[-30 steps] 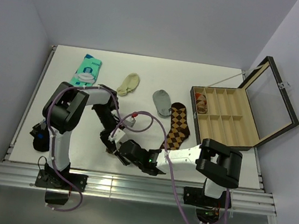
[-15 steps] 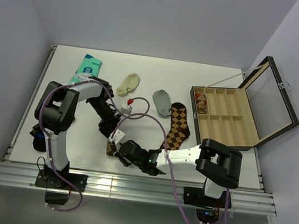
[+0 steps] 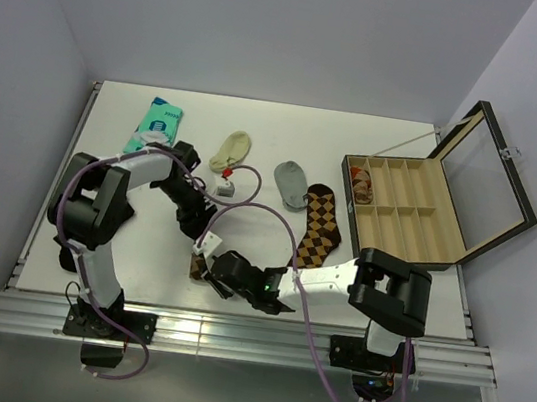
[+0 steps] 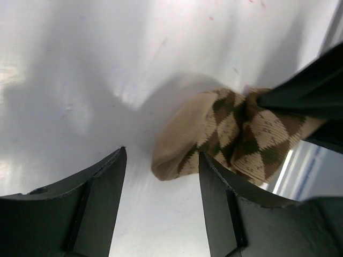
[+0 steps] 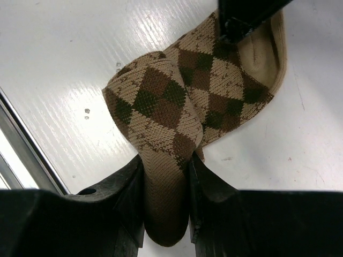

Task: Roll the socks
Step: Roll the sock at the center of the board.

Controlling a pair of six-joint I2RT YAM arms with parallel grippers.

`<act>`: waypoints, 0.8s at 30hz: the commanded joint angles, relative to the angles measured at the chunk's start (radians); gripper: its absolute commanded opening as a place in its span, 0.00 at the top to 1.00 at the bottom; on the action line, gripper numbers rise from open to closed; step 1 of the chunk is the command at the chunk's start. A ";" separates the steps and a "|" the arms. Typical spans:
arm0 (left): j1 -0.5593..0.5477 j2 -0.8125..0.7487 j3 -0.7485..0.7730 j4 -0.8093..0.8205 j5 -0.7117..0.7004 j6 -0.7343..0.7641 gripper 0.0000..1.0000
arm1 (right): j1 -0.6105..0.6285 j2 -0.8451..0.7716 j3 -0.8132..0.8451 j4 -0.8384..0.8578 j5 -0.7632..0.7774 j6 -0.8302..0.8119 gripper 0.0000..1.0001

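Right fingers (image 5: pixel 128 198) of mine are clamped on the folded argyle sock (image 5: pixel 177 107), near the front edge of the counter (image 5: pixel 64 64). Left fingers (image 4: pixel 102 198) stand spread apart, gripping nothing, with that sock's tan toe end just ahead of their gap. A second argyle sock (image 3: pixel 324 224) lies flat beside the open case (image 3: pixel 415 233).

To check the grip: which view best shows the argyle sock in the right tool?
Right wrist: the argyle sock fills it, clamped in the right tool. Left wrist shows its tan end and some of its diamond pattern; top external, a mostly hidden scrap.
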 commanded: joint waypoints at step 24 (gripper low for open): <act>-0.037 0.055 0.002 -0.069 0.047 0.087 0.60 | 0.000 0.072 0.034 -0.099 -0.036 0.020 0.77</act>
